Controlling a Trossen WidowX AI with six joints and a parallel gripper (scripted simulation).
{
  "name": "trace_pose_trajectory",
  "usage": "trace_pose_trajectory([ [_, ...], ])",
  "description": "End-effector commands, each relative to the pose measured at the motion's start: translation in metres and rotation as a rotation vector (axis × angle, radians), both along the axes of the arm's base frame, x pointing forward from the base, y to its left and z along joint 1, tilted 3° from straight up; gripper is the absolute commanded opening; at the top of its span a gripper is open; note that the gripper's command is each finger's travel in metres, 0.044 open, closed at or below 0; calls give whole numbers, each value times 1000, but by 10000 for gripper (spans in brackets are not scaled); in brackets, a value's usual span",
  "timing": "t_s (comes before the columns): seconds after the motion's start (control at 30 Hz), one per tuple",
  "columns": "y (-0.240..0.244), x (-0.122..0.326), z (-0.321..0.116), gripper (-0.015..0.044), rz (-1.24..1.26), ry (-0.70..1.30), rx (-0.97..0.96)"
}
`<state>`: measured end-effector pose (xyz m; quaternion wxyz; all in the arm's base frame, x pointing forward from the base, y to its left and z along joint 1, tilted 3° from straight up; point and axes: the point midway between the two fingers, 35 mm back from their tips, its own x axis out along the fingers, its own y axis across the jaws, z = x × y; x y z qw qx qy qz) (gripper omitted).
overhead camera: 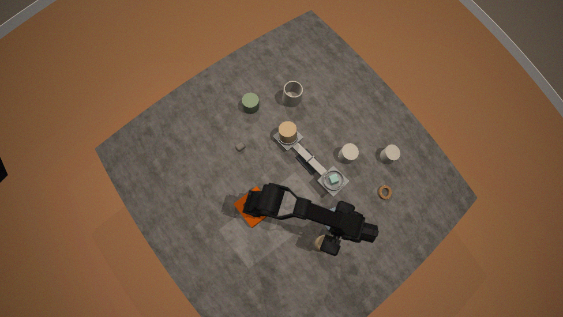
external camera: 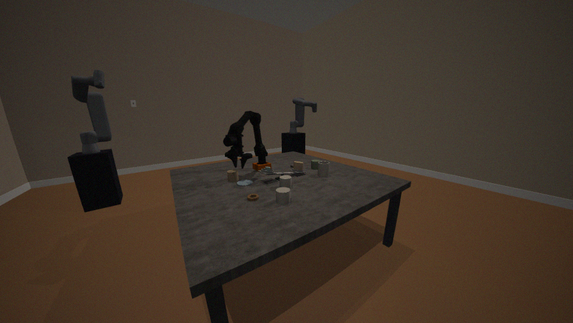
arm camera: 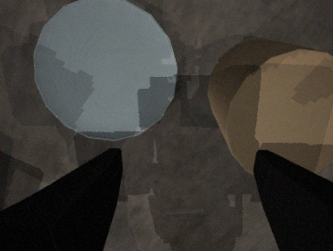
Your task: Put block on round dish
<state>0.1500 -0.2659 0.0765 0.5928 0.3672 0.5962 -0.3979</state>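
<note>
The teal block (overhead camera: 333, 179) (external camera: 268, 168) sits uncovered on one end of the balance (overhead camera: 300, 150). A tan cup (overhead camera: 288, 132) (external camera: 298, 165) stands on its other end. The other tan cup (overhead camera: 318, 242) (external camera: 232, 176) (arm camera: 297, 105) stands on the table beside the pale blue round dish (external camera: 244, 182) (arm camera: 110, 55), apart from it. The dish bears nothing in the wrist view and is mostly hidden by the arm in the top view. My gripper (external camera: 239, 167) (arm camera: 188, 159) is open and empty, above the table near this cup and the dish. In the wrist view the right fingertip overlaps the cup's edge.
Two white cylinders (overhead camera: 349, 152) (overhead camera: 390, 153) and an orange-brown ring (overhead camera: 385, 192) (external camera: 252, 197) stand beyond the balance's block end. A green cylinder (overhead camera: 250, 102), a grey open cup (overhead camera: 292, 96) (external camera: 323, 169) and a small grey piece (overhead camera: 240, 146) are near the tan cup's end.
</note>
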Motion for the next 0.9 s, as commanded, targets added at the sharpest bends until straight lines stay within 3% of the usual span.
trace_pose_trajectory([
  [0.0, 3, 10, 4, 260, 129, 2, -2],
  [0.87, 47, 73, 17, 260, 1032, 21, 31],
])
